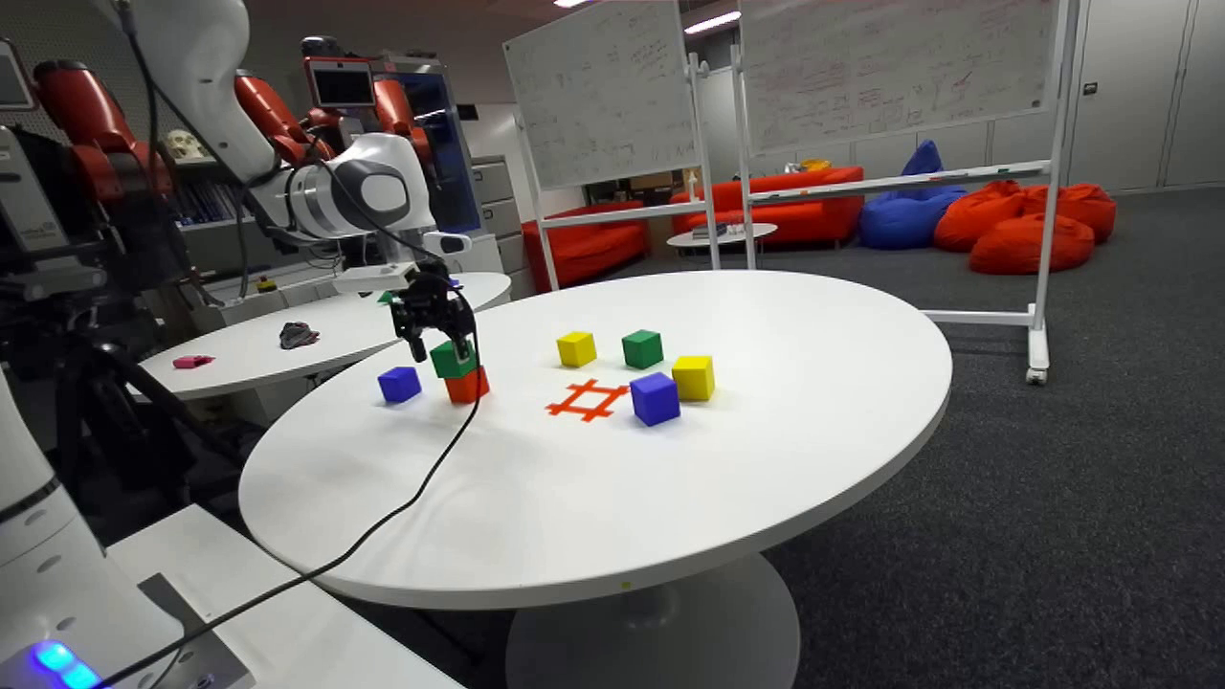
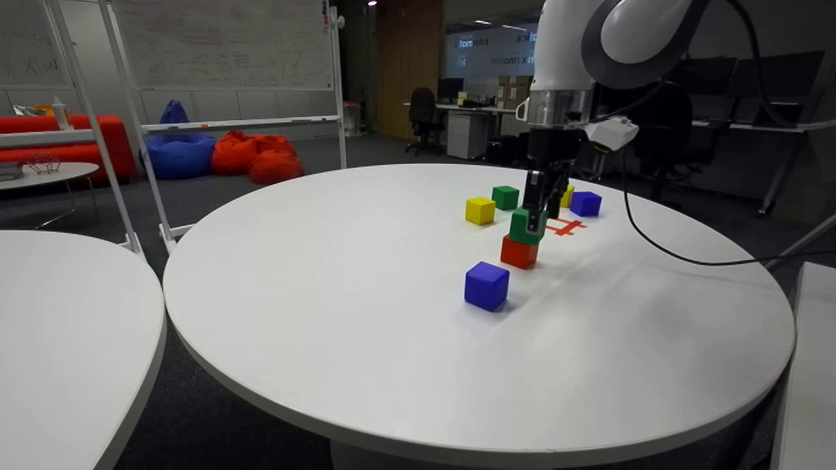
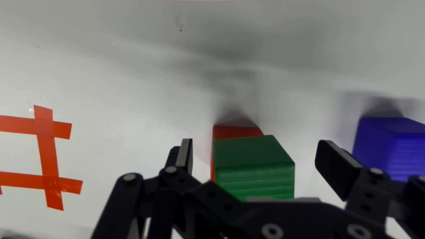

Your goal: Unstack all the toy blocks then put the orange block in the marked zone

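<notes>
A green block (image 1: 452, 360) rests on top of the orange block (image 1: 468, 386), slightly offset in the wrist view. My gripper (image 3: 255, 149) is open around the green block, with gaps on both sides; its fingers (image 2: 534, 219) reach down beside that upper block. Close to the stack lies a blue block (image 2: 486, 286). The marked zone (image 3: 49, 156) of red-orange tape has no block on it. Beyond it on the table are a yellow block (image 1: 577, 349), another green block (image 1: 642, 349), a second yellow block (image 1: 693, 378) and a second blue block (image 1: 656, 399).
All the blocks sit on a round white table (image 1: 536, 517). A black cable (image 1: 421, 488) runs from the arm across the table's near part in an exterior view. Another white table (image 2: 72, 326) stands alongside.
</notes>
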Robot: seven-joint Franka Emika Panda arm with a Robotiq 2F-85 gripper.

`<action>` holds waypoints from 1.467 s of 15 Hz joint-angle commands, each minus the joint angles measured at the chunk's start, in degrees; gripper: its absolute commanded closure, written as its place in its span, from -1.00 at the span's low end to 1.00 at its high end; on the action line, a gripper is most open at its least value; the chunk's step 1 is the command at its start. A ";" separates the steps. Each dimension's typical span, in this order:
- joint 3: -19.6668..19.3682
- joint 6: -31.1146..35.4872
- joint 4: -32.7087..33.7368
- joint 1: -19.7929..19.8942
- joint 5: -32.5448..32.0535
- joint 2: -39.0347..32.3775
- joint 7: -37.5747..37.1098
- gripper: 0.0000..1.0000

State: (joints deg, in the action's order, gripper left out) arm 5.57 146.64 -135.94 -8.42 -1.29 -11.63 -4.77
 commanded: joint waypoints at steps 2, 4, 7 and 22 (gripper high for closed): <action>-0.03 -3.11 2.33 0.80 0.38 -1.96 0.34 -1.00; 0.07 -1.54 1.12 0.47 -0.04 -1.33 -0.05 -1.00; 0.07 -1.62 1.30 0.46 -0.03 -1.49 -0.05 -1.00; 0.16 2.48 2.31 0.49 -1.84 -1.53 3.25 -1.00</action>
State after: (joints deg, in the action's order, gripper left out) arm 5.52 149.22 -133.67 -8.13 -3.07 -13.18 -1.49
